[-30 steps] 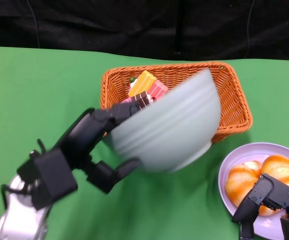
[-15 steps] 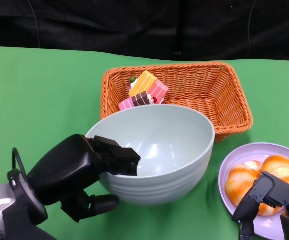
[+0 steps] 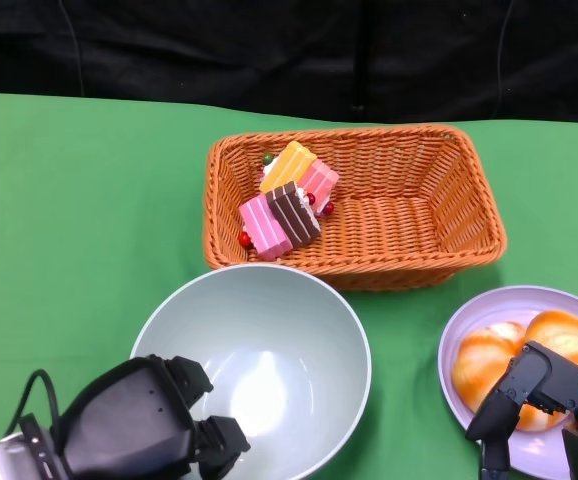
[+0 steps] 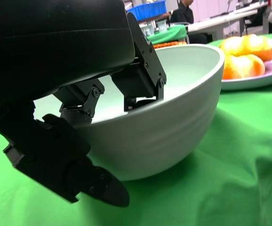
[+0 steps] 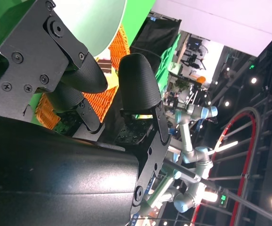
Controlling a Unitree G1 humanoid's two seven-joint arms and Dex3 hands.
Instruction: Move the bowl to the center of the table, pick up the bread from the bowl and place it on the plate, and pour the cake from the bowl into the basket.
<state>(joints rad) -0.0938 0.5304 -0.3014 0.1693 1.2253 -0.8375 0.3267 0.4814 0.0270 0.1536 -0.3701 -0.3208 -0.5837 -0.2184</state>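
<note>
The head view alone shows the basket (image 3: pixel 354 205) with the cake (image 3: pixel 287 200) in its left end: 4 striped pieces, 1 orange, 2 pink, 1 brown, lying together against the wall. The left wrist view hides the basket's inside but shows what the head view cannot: the left hand (image 4: pixel 103 108) is opening at the bowl's (image 3: pixel 269 350) rim, fingers (image 4: pixel 143 84) hooked inside the wall and a thumb under the outside. The bowl (image 4: pixel 173 117) stands upright on the cloth (image 4: pixel 220 188) and looks empty.

In the head view the bowl sits just in front of the basket, toward its left end, their rims near but apart. The left hand (image 3: pixel 144 430) is at the bowl's near edge. The plate (image 3: pixel 469 330) lies to the front right of the basket, beside the bowl, with 3 pieces of bread (image 3: pixel 509 360) on it. The right hand (image 3: pixel 539 400) hangs over the plate's near part, fingers (image 3: pixel 499 410) pointing sideways by the bread; the right wrist view shows its fingers (image 5: pixel 140 84) spread apart with nothing between them.

The table (image 3: pixel 79 220) is covered in green cloth, with a black curtain (image 3: pixel 169 50) behind the basket. The right wrist view catches a lit hall with another robot arm (image 5: pixel 192 117), and the left wrist view shows a person (image 4: pixel 185 12) at a far table.
</note>
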